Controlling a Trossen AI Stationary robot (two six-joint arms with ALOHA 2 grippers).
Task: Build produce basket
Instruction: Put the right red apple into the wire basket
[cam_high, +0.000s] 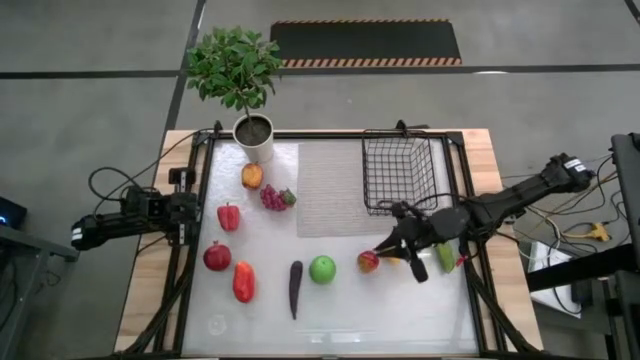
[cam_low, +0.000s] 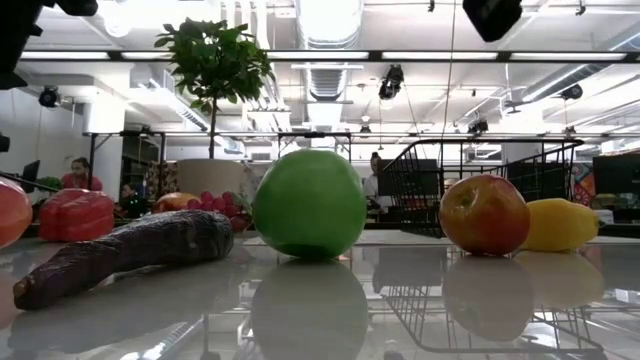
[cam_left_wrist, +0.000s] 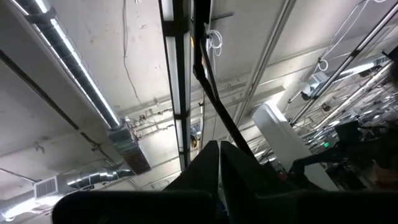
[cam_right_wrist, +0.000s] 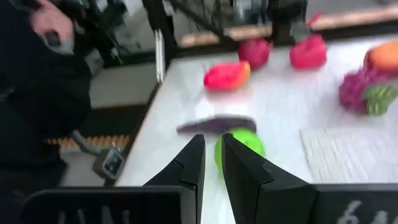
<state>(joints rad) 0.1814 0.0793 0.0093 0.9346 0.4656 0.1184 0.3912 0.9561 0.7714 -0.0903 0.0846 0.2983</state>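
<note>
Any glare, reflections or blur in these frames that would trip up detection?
Low view: the glossy table mirrors the green apple and red apple, and the ceiling lights are blown out. Right wrist view: soft throughout, with the eggplant and red pepper smeared. Left wrist view: only ceiling, with a bright light strip. High view: even light, mild sheen on the tabletop.

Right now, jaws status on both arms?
Left gripper: jaws shut, holding nothing, parked at the table's left edge.
Right gripper: jaws nearly closed, empty, raised above the table beside the red apple.
</note>
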